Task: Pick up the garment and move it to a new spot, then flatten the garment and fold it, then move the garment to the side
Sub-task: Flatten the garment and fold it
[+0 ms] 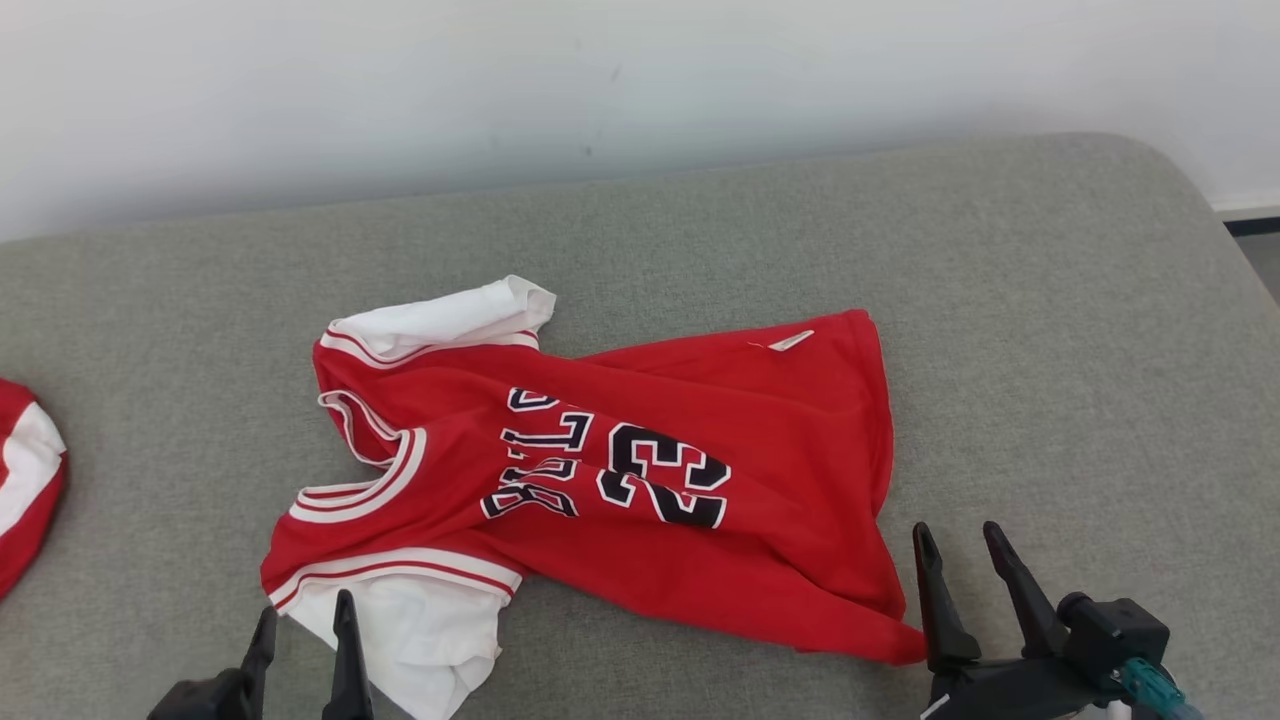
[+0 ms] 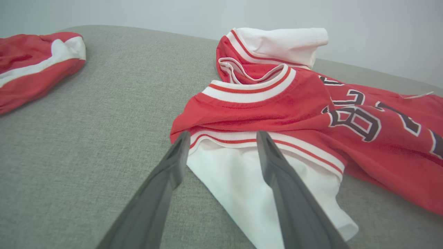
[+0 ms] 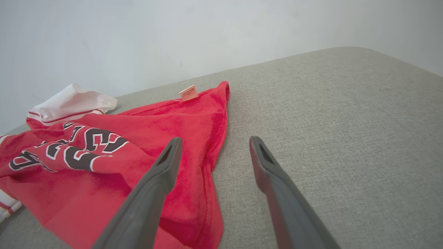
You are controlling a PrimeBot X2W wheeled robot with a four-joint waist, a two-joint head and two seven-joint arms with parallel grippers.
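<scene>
Grey cushion under rumpled, white-sleeved red jersey

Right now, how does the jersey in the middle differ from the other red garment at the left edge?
The jersey lies spread out, wholly in view; the other garment sits bunched, cut off at the head view's left edge. The jersey shows dark lettering and 23; the other garment shows none. Both are red with white parts.

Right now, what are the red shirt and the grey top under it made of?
Shirt: soft matte knit cloth, probably; it wrinkles and drapes, with ribbed trim. Grey top: coarse woven fabric, likely over padding; speckled weave, rounded corner.
</scene>
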